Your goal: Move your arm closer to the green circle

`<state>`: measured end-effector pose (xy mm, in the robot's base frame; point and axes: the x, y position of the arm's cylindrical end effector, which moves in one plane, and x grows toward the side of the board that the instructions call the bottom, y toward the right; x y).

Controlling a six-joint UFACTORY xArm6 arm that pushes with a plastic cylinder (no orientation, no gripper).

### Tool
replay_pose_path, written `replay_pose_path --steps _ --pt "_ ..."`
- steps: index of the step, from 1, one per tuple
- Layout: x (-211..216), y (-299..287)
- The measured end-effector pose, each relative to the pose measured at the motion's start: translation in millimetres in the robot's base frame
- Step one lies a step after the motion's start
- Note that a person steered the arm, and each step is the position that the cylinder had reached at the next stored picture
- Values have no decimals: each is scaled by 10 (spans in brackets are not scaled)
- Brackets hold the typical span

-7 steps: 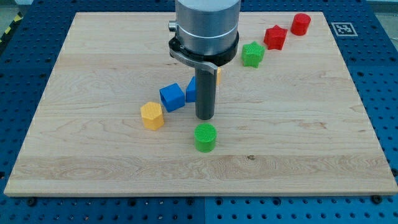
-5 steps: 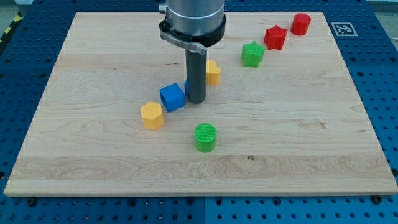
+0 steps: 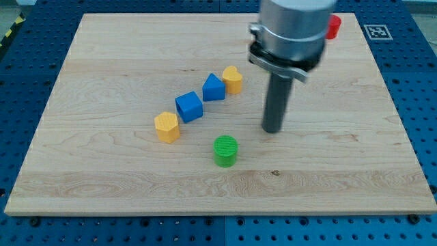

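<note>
Rod tip (image 3: 273,130), no jaws fitted, sits up-right of green ridged plastic circle (image 3: 225,150); overshoot could knock it.

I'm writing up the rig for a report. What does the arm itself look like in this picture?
A wide grey metallic cylinder enters from the view's top, ringed at its lower edge by a black collar. Below it hangs a straight dark rod ending in my tip. No cables, markings or fingers show.
</note>
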<state>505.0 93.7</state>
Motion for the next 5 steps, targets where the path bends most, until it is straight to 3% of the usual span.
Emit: replay_pose_path --steps 1,3,5 --pt "431 144" --pt "536 -482" --pt "637 -550"
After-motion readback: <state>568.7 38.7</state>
